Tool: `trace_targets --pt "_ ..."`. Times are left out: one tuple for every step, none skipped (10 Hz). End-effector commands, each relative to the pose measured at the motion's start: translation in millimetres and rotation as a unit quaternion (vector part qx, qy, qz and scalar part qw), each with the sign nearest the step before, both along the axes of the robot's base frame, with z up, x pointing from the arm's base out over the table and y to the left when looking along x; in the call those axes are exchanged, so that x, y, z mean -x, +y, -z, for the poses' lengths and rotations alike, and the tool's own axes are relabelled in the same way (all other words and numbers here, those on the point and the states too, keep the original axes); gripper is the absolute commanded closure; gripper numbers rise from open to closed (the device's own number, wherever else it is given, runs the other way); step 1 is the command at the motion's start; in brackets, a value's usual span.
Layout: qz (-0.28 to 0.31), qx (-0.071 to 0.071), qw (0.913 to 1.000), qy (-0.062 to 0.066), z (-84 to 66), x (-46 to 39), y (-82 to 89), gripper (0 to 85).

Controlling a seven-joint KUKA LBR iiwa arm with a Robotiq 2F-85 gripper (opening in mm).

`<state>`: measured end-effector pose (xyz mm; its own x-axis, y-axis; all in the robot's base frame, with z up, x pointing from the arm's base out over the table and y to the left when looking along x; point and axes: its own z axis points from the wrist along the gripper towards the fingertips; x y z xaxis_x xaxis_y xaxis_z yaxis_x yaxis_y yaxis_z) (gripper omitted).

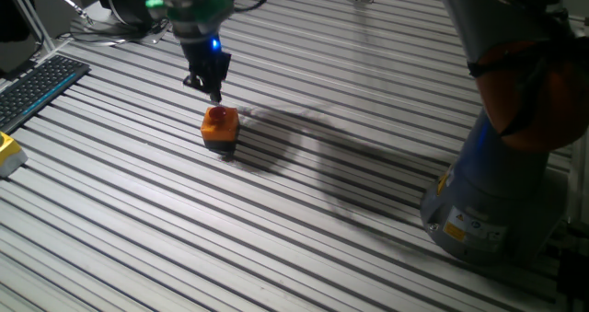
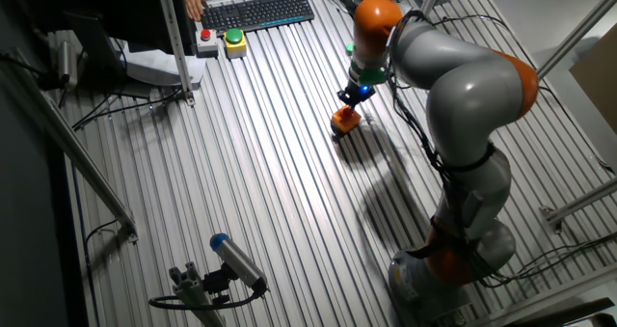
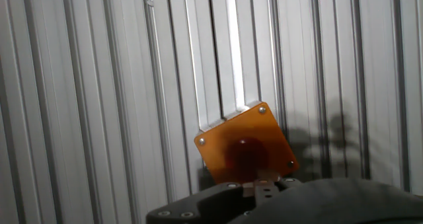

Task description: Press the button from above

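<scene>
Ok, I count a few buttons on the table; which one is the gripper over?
The button on the small orange box, alone mid-table directly under the gripper. The red and green buttons sit by the keyboard.

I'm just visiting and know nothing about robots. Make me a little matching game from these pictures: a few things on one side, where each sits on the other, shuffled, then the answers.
Things:
1. button
2. hand
3. keyboard
4. robot base

Places:
A. at the far table edge in the other fixed view
B. on top of the small orange box
C. just above the button
D. standing on the slatted table at the right of one fixed view

Pairs: 1-B, 2-C, 3-A, 4-D
</scene>
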<state>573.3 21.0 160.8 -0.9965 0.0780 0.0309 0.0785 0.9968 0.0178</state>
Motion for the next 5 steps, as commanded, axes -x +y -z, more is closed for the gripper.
trace_targets --pt "0.000 -0.001 1.0000 -0.003 -7.3 0.8 -3.0 85.0" --pt "0.004 0.000 1.0000 -0.009 -11.0 1.9 -5.0 85.0" --pt "0.009 0.005 0.9999 -0.012 -11.8 2.1 -5.8 85.0" --pt "0.014 0.009 0.9998 -0.014 -12.9 2.6 -6.3 85.0" --pt "0.017 0.014 0.9997 -0.012 -13.6 3.1 -6.2 85.0"
